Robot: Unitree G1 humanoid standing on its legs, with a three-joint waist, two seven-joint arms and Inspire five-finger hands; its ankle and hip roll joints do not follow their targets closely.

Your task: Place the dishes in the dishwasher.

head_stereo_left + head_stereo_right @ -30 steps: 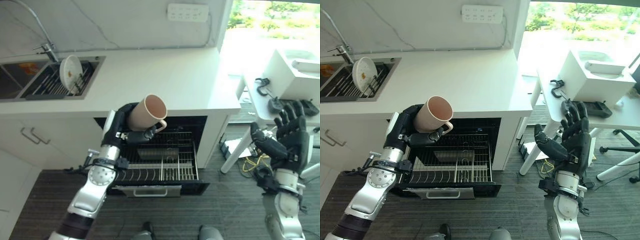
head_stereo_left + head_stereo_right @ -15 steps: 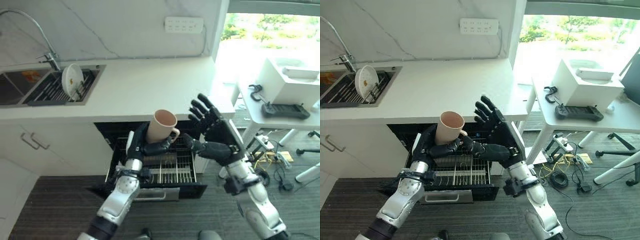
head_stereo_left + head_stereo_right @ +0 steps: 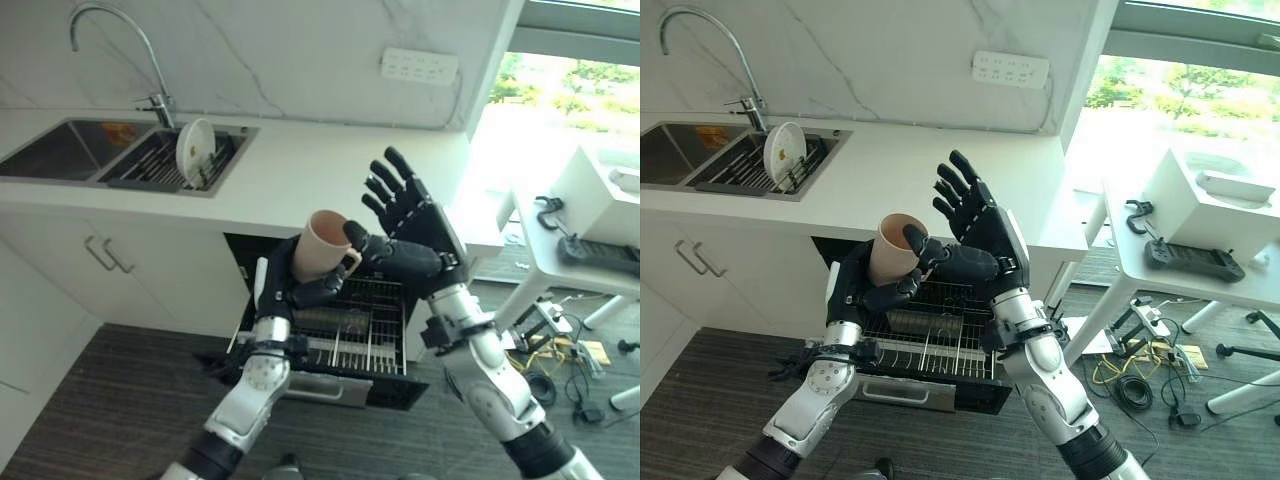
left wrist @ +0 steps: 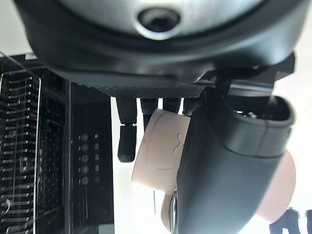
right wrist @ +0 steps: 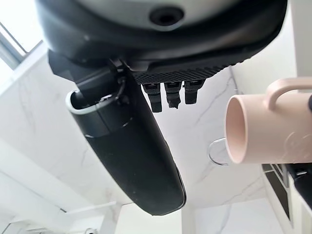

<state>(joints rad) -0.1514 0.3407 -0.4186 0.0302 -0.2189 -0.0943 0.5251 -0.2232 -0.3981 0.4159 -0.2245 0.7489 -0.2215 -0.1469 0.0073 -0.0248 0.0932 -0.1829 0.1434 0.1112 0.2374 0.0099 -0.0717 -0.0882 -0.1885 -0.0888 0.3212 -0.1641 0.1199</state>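
Left eye view: left hand (image 3: 283, 288) grips the mug (image 3: 320, 246) above the open dishwasher rack (image 3: 340, 330) — right hand (image 3: 415, 235), fingers spread, is near its rim.

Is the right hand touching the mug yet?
Cannot tell. In the right eye view the right hand, fingers spread, has its thumb overlapping the rim of the mug held by the left hand; the right wrist view shows a gap.
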